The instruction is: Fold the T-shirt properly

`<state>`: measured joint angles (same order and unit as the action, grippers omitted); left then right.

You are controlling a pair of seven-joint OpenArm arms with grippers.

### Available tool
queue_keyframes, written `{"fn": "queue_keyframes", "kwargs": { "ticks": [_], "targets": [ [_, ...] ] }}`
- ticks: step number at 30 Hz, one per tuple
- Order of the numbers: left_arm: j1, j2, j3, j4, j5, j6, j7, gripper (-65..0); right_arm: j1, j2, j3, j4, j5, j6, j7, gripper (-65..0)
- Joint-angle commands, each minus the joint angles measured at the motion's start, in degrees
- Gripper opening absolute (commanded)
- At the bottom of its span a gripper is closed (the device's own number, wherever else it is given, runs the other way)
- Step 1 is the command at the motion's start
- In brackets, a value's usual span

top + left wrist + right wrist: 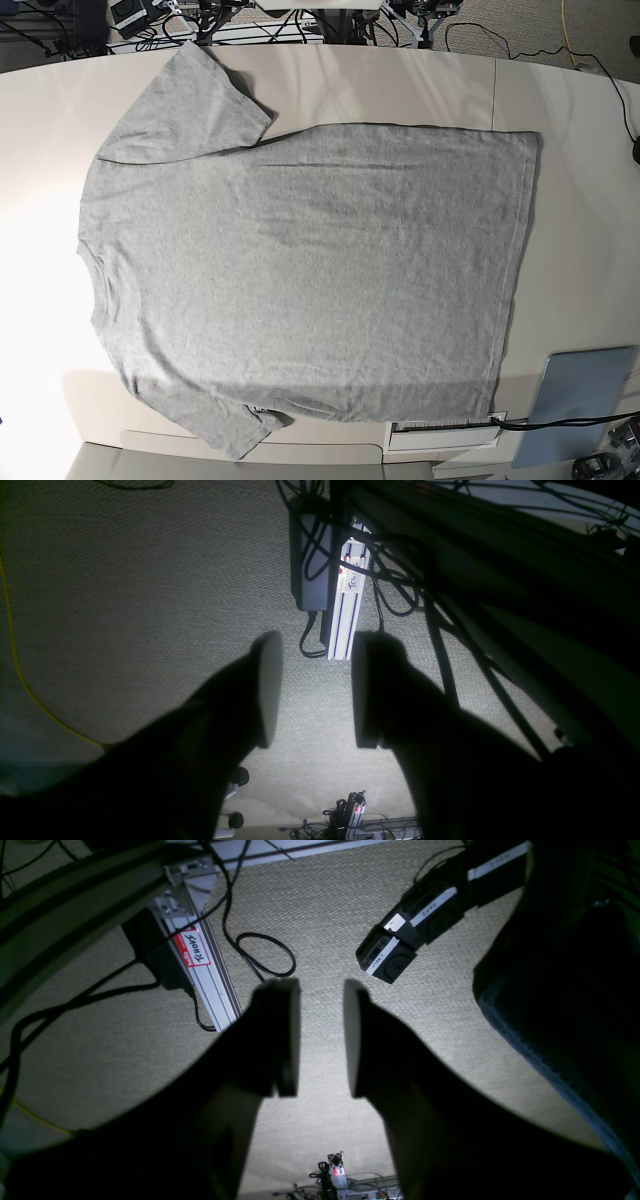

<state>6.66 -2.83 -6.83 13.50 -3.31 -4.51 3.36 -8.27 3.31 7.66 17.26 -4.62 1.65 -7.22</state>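
The T-shirt (300, 270) lies flat and spread out on the pale table (400, 90), plain grey side up. Its neck is at the left, its hem at the right, and one sleeve points to the far left corner, the other to the near left. Neither arm shows in the base view. My left gripper (317, 650) is open with nothing between its fingers, hanging over carpet off the table. In the right wrist view my right gripper (320, 990) is open too, empty, also over the carpet. No wrist view shows the shirt.
A blue-grey panel (580, 395) and a white labelled strip (445, 435) sit at the table's near right edge. Below the grippers are an aluminium rail (345, 605) with a power brick and cables, black arm segments (415, 925) and dark blue cloth (550, 1000).
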Motion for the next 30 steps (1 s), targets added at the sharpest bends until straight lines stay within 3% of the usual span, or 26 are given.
{"fn": "queue_keyframes", "kwargs": {
  "ticks": [1, 6, 10, 16, 20, 25, 30],
  "targets": [
    [0.2, 0.1, 0.0, 0.2, -0.3, -0.2, 0.0, -40.3, -0.3, 0.3, 0.2, 0.3, -0.2, -0.2, 0.2, -49.3],
    [0.4, 0.1, 0.0, 0.2, 0.0, -0.2, -0.4, -40.3, -0.7, 0.4, 0.2, 0.3, -0.2, -0.2, -0.2, -49.3],
    [2.0, 0.1, 0.0, 1.7, 5.0, -0.2, -0.1, -40.3, -2.3, 0.3, 0.2, 1.3, -3.4, -0.2, -1.6, -49.3],
    [8.9, -0.2, 0.0, 11.9, 5.7, -1.5, 3.1, -40.4, -8.7, 0.4, 0.2, 10.8, -4.0, 0.4, -5.0, -49.3],
    [15.7, -1.3, 0.0, 22.8, 4.2, -4.1, 6.5, -40.5, -15.5, 1.2, 0.2, 21.0, -3.3, 6.6, -7.8, -49.3],
    [25.9, -4.9, 0.0, 38.6, -1.2, -9.1, 10.0, -40.5, -25.3, 4.2, 0.2, 35.6, 3.7, 12.8, -11.5, -49.3],
    [37.1, -9.9, 0.0, 55.9, -1.4, -9.1, 11.1, -40.5, -35.3, 9.0, 0.2, 50.4, 8.3, 16.1, -14.6, -49.3]
  ]
}}
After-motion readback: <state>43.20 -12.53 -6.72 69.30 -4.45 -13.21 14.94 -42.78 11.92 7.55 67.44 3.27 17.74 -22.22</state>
